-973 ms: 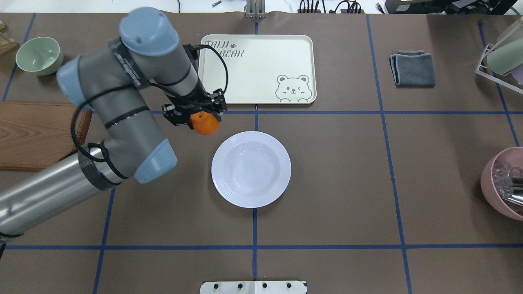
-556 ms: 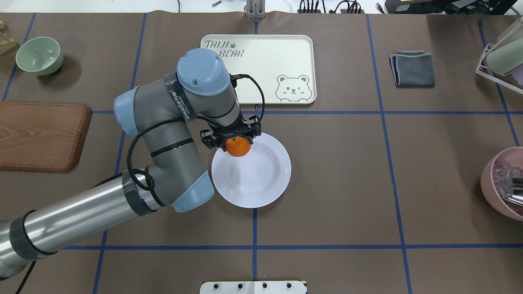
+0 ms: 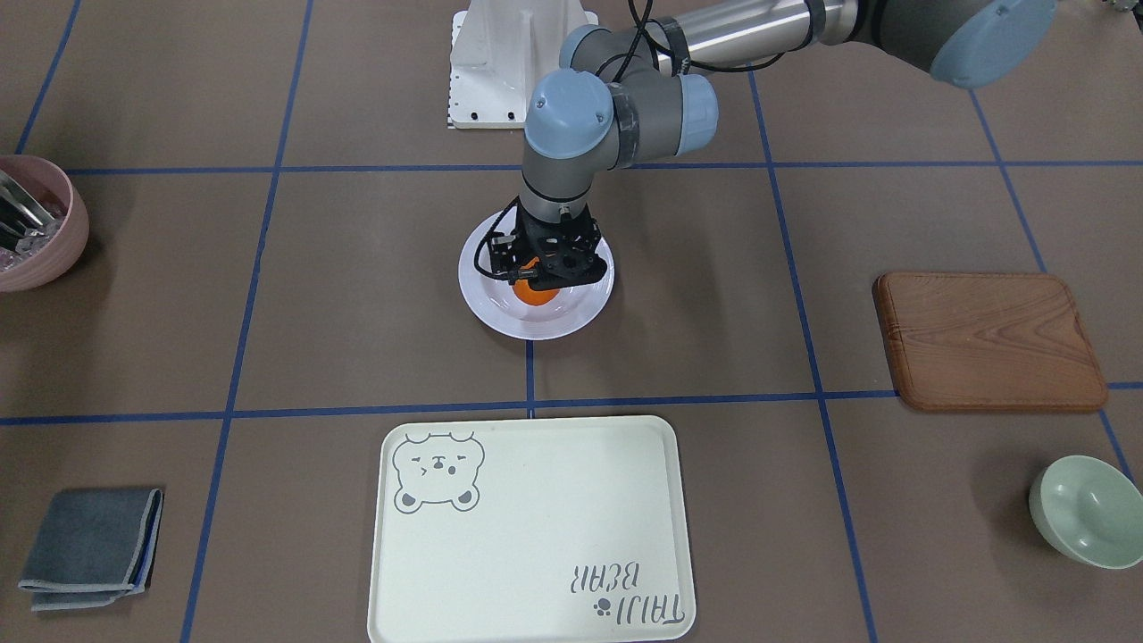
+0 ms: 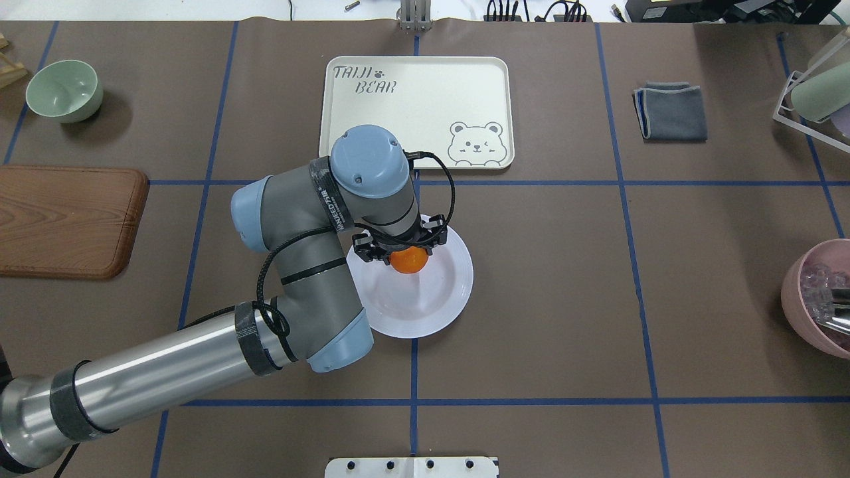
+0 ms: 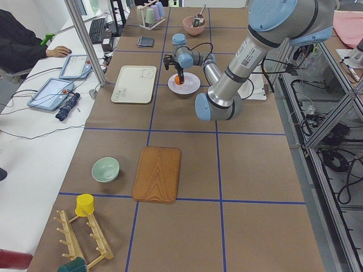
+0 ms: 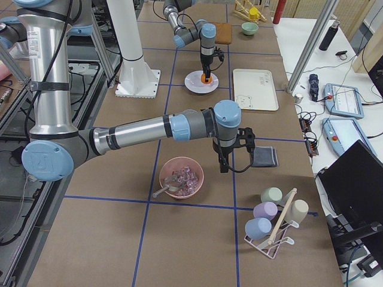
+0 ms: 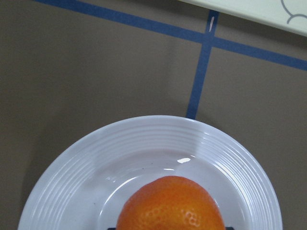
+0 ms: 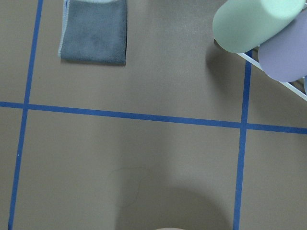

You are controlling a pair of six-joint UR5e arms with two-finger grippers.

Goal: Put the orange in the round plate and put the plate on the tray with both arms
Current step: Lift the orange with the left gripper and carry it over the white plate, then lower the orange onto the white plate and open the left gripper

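The orange (image 4: 409, 261) sits low over the well of the round plate (image 4: 446, 292), with my left gripper (image 4: 398, 251) shut on it from above. In the front-facing view the orange (image 3: 534, 293) shows between the black fingers, just above the round plate (image 3: 500, 318). The left wrist view has the orange (image 7: 171, 205) filling the bottom edge above the plate's ridged rim (image 7: 144, 132). The tray (image 4: 425, 99) lies bare beyond the plate. My right gripper (image 6: 232, 161) hangs over bare table near the grey cloth; it is open.
A wooden board (image 4: 66, 219) and a green bowl (image 4: 64, 89) lie at the left. A grey cloth (image 4: 672, 111), a cup rack (image 4: 813, 93) and a pink bowl (image 4: 817, 292) are at the right. A person (image 5: 22, 45) sits at a side desk.
My left arm has carried the orange rightward and nearer, from beside the plate's far-left rim to over its well, and lower.
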